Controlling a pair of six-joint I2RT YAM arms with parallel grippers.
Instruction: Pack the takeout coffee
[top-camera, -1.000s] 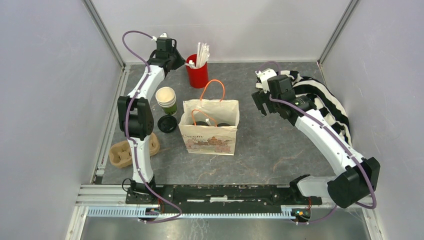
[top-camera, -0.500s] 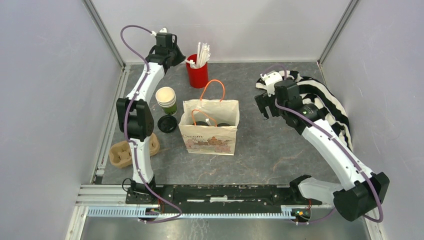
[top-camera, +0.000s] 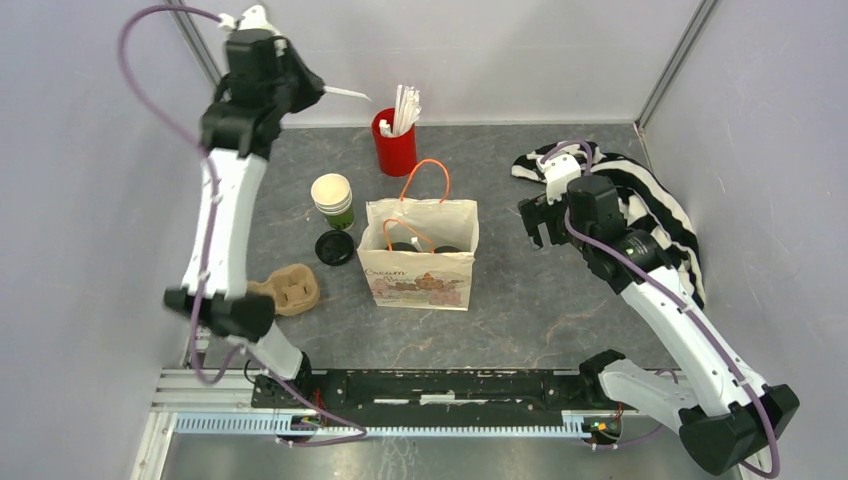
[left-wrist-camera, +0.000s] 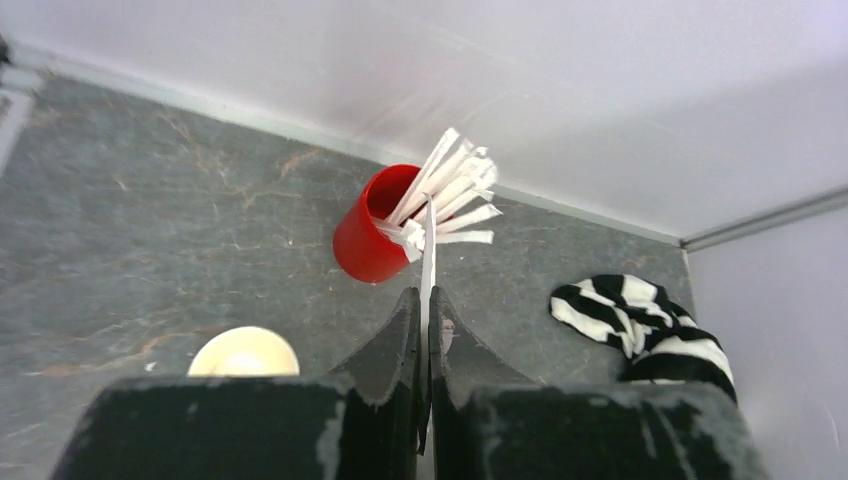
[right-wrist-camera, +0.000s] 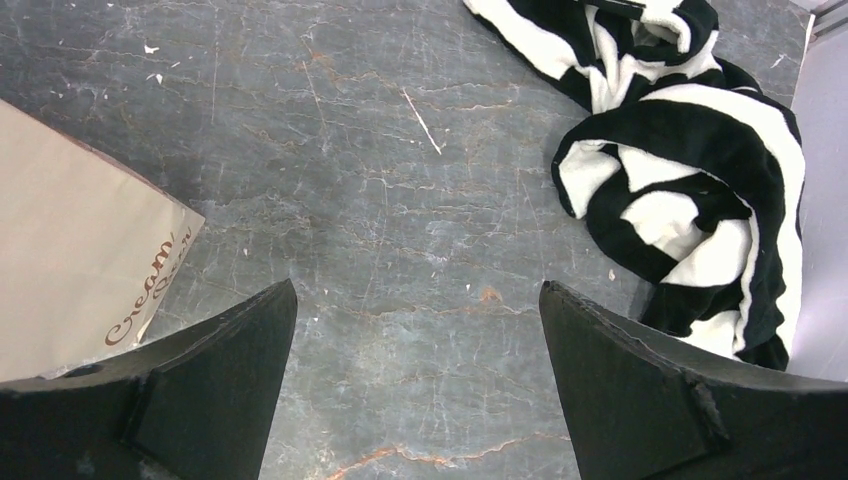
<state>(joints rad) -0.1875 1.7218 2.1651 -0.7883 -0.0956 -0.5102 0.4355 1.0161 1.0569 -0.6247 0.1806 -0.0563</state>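
The takeout coffee stands inside the paper bag; only two black lids show at its open top. My left gripper is raised high at the back left, left of the red cup. It is shut on one white stick. In the left wrist view the stick runs out from between the closed fingers of the left gripper, above the red cup. My right gripper hangs open right of the bag; the right gripper has bare table between its fingers.
A stack of lidless green cups and a loose black lid sit left of the bag. A cardboard cup carrier lies at the near left. A black-and-white striped cloth is heaped at the back right. The bag's orange handles stand up.
My left arm has risen high and swung left, drawing one white stick out of the red cup. My right arm has drawn back a little to the right, still open.
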